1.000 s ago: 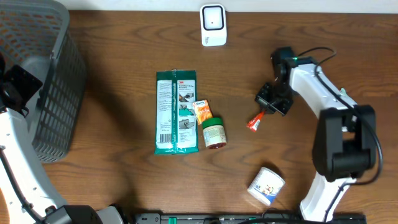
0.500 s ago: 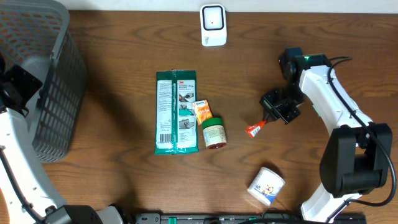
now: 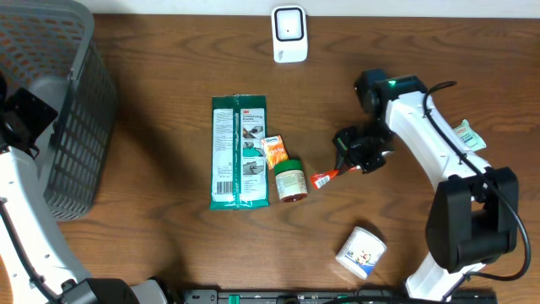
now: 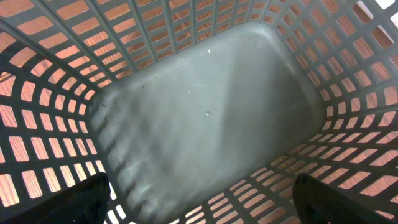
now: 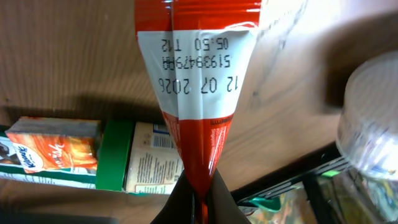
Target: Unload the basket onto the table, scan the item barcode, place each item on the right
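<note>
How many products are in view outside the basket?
5: green wipes pack at centre, orange packet and jar beside it, red sachet in the right tool, white tub near the front. Possibly a white packet behind the right arm.

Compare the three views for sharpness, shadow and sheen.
Overhead: evenly lit and sharp, the basket throwing a soft shadow rightwards on the table. Left wrist: a pale sheen on the basket's grey floor, dark fingers blurred at the corners. Right wrist: the date on the sachet crisp, the white tub at the edge out of focus.
</note>
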Controlling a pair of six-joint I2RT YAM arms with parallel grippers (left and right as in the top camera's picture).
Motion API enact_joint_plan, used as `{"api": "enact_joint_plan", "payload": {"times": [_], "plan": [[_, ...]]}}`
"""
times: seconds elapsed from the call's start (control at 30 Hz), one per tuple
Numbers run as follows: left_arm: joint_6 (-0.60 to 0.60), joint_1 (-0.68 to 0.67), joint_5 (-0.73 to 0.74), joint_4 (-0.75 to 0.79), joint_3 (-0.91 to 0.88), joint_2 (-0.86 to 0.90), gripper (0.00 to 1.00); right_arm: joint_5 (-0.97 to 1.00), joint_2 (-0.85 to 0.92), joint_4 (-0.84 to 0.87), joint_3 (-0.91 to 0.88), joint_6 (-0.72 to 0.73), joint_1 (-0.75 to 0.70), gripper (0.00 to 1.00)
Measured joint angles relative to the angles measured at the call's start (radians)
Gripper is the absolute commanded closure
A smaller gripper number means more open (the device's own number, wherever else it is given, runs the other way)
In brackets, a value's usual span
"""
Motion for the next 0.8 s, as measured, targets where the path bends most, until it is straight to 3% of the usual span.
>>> {"api": "enact_joint_plan", "payload": {"times": [0.43,0.8], "plan": [[0.0,0.0,0.0,0.0,0.0,0.0,0.06,0.089,-0.238,-0.001,0.0,0.238,0.103,0.99],[0.0,0.0,0.0,0.0,0.0,0.0,0.07,0.131,-0.277,0.001,0.0,0.332,0.165,0.99]]}}
